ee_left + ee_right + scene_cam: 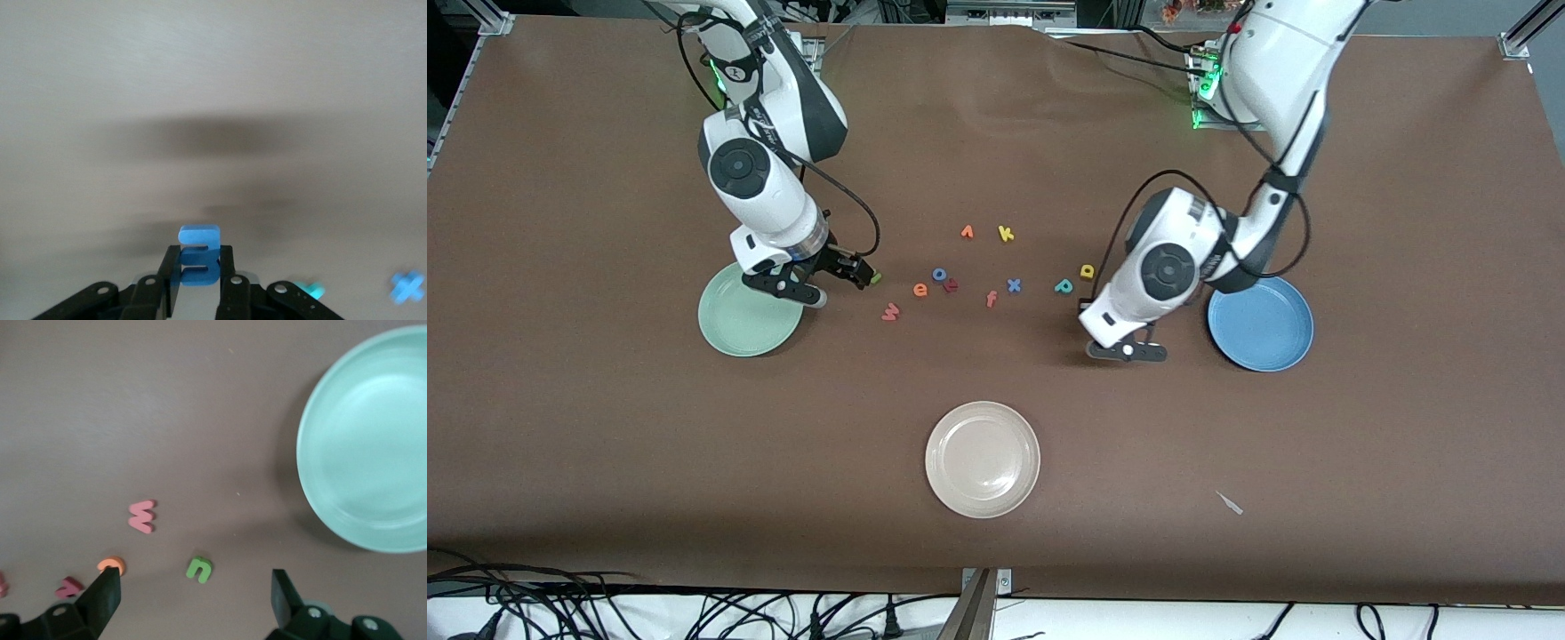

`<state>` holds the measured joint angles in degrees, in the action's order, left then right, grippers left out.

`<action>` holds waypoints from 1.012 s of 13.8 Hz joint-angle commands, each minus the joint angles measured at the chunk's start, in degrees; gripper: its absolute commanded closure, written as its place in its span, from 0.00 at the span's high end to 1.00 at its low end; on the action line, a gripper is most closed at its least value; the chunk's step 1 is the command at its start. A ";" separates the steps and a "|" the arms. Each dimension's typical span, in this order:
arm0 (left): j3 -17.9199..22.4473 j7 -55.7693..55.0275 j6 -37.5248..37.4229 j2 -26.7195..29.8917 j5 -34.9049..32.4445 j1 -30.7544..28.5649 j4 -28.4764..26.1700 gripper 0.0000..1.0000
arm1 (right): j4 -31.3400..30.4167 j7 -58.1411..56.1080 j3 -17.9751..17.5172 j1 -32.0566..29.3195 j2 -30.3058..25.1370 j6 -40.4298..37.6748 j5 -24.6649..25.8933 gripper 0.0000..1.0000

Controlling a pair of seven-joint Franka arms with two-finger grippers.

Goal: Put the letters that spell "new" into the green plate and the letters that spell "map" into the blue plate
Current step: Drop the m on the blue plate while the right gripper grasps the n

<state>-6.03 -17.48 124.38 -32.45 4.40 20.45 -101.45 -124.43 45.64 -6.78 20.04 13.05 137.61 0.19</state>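
My left gripper is shut on the blue m, which is held flat between its fingers just above the table, with the teal p and yellow a close by. The blue plate lies beside that hand, toward the left arm's end. My right gripper hangs open over the green n, which lies flat between the green plate and the orange e. The pink w lies a little nearer the front camera than the e.
A blue o, dark red letter, pinkish-red f and blue x lie mid-table. Another orange letter and a yellow k sit closer to the robots. A cream plate lies nearer the front camera.
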 commanded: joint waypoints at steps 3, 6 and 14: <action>-0.65 14.74 -14.05 8.18 -7.03 -10.07 -2.70 0.11 | -3.01 18.32 -0.34 4.73 4.61 9.86 5.87 1.00; -0.65 22.73 -17.16 8.81 -8.52 -17.17 -4.62 0.13 | -3.36 20.09 -0.25 5.10 5.58 10.05 5.87 1.00; -1.52 23.28 -10.54 6.34 -10.29 -20.54 -9.12 1.00 | -7.40 21.42 -0.08 5.36 5.84 12.23 6.75 1.00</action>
<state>-6.14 5.53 116.63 -28.38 -4.58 0.50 -111.20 -129.61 65.46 -6.96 25.28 19.34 147.35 5.43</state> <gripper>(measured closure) 0.471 0.000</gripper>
